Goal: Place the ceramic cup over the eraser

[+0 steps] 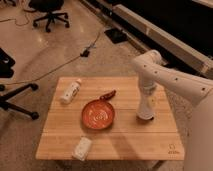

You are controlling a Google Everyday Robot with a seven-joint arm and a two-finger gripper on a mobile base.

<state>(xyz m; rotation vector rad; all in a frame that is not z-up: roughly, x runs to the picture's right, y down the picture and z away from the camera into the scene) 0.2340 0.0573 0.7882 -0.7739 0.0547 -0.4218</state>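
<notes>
My gripper (145,111) points straight down at the right side of the wooden table (125,137), its lower end well above the tabletop. A white rounded shape at its lower end (145,116) may be the ceramic cup, but I cannot separate it from the gripper. No eraser shows near the gripper; it may be hidden under that shape. A small white rectangular object (82,148) lies near the table's front left edge.
An orange-red plate (98,114) sits at the table's middle, with a red chili pepper (107,95) just behind it. A white bottle (71,91) lies at the back left. Office chairs (47,12) and cables are on the floor behind.
</notes>
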